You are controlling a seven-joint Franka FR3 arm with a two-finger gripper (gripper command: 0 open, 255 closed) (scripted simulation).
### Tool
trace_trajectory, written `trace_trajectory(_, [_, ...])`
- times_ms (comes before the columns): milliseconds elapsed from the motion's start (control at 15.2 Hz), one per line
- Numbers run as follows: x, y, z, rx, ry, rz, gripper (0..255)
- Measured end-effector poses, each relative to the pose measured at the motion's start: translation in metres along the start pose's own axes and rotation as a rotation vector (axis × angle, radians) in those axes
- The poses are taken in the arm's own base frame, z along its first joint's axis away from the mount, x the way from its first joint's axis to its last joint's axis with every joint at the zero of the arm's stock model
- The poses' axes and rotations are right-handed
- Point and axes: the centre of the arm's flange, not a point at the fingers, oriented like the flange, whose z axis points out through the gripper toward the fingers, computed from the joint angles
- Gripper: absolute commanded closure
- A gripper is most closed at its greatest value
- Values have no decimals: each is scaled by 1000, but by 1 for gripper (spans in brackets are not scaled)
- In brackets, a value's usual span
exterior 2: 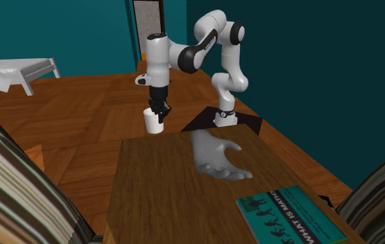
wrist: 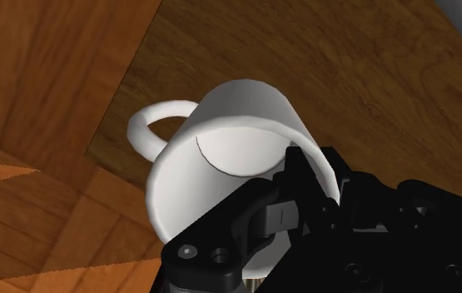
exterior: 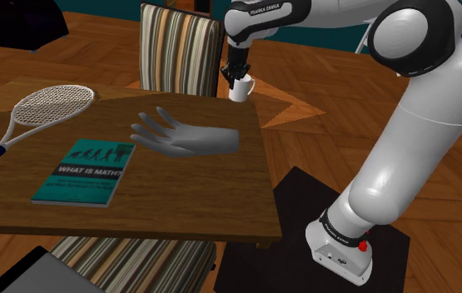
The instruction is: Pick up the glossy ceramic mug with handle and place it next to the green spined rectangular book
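Where legible, book ("WHAT IS MATH?")

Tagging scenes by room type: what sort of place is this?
Probably a home dining room: striped chairs at a wooden table, parquet floor, teal walls.

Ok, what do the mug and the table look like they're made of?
The mug looks plain white and smooth with soft shading, possibly glazed ceramic, though that's uncertain. The table looks like dark brown wood, showing grain streaks.
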Motion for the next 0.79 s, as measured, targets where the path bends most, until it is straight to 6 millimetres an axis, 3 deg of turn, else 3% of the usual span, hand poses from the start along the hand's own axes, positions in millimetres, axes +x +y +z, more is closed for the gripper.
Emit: trace_trajectory(792, [-1, -3, -62, 0, 0, 0, 255])
